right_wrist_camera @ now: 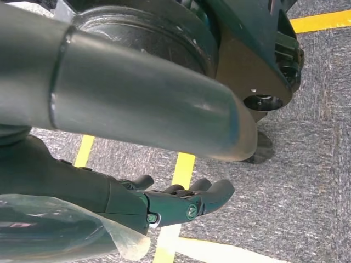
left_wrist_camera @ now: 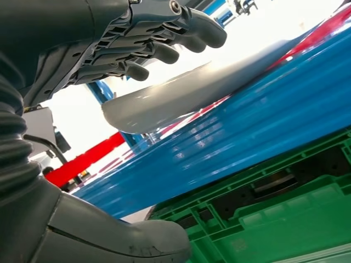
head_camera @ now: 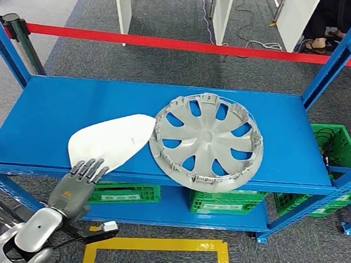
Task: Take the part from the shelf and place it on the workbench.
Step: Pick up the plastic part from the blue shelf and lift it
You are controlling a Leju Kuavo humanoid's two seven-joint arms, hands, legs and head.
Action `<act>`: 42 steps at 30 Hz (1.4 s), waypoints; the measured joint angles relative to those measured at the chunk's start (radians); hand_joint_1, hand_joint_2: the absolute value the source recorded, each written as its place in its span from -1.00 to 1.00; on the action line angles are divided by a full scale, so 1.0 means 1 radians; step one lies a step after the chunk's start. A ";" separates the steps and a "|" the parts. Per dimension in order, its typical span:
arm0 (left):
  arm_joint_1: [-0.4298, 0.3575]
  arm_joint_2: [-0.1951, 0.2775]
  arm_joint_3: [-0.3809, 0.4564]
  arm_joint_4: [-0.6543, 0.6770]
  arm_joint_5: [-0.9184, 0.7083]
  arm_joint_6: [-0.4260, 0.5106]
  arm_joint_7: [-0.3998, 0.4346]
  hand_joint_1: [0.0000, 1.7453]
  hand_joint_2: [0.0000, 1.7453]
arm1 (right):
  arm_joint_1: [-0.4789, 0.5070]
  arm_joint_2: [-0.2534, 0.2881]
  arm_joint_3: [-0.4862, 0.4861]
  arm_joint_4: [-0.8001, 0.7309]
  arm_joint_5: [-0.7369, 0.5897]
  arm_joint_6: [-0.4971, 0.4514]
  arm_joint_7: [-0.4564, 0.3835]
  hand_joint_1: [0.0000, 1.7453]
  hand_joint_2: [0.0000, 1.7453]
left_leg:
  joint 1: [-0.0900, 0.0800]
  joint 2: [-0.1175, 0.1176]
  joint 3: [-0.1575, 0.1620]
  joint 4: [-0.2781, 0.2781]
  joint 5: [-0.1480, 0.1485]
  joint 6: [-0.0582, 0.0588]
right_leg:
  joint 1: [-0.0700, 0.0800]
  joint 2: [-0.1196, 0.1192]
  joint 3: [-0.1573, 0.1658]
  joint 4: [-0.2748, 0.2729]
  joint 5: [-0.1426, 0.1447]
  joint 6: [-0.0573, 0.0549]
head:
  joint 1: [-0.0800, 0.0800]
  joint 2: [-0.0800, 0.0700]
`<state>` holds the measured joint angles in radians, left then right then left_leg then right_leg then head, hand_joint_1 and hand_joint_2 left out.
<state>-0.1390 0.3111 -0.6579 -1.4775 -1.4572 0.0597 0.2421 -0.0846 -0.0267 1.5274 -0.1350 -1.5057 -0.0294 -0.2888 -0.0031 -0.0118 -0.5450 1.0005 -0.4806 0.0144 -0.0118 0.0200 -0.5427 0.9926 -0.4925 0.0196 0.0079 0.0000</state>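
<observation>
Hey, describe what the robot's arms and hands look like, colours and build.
The left arm is smooth silver metal with rounded shells. The left hand has a grey ribbed cover at the wrist, a tan-grey back and dark segmented fingers with screw heads at the knuckles. The right hand is dark and glossy, with a small screw at its side, behind a dark grey-green tube-shaped part.

**Even light at the head, blown highlights at the left wrist**

The head view is bright, evenly lit and sharp, with soft shadows under the blue shelf (head_camera: 46, 117). The left wrist view is overexposed in the background, glare streaking the shelf surface, and the near left hand (left_wrist_camera: 136, 44) is soft. The right wrist view is dimmer, its nearest parts blurred.
</observation>
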 joint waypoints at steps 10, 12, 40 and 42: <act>0.001 0.000 0.006 0.000 -0.008 0.000 0.010 -1.00 1.00 | 0.000 0.000 0.000 0.000 0.000 -0.001 0.000 -1.00 -1.00 | 0.000 0.000 0.000 0.000 0.000 0.000 | 0.000 0.000 0.000 0.000 0.000 0.000 | 0.000 0.000; 0.002 0.000 0.008 0.000 -0.015 0.000 0.014 -1.00 1.00 | 0.000 0.000 0.000 0.000 0.000 -0.001 0.000 -1.00 -1.00 | 0.000 0.000 0.000 0.000 0.000 0.000 | 0.000 0.000 0.000 0.000 0.000 0.000 | 0.000 0.000; 0.030 -0.005 0.092 -0.008 -0.072 -0.011 0.084 -1.00 1.00 | 0.002 0.000 0.000 0.000 -0.002 -0.010 0.003 -1.00 -1.00 | 0.000 0.000 0.000 0.000 0.000 0.000 | 0.000 0.000 0.000 0.000 0.000 0.000 | 0.000 0.000; 0.030 -0.007 0.102 -0.003 -0.072 -0.015 0.090 -1.00 1.00 | 0.002 0.000 0.000 0.000 -0.002 -0.011 0.005 -1.00 -1.00 | 0.000 0.000 0.000 0.000 0.000 0.000 | 0.000 0.000 0.000 0.000 0.000 0.000 | 0.000 0.000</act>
<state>-0.1085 0.3045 -0.5561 -1.4806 -1.5295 0.0447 0.3322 -0.0824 -0.0267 1.5274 -0.1350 -1.5074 -0.0400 -0.2834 -0.0030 -0.0118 -0.5450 1.0005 -0.4806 0.0144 -0.0118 0.0201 -0.5428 0.9926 -0.4925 0.0196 0.0077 0.0000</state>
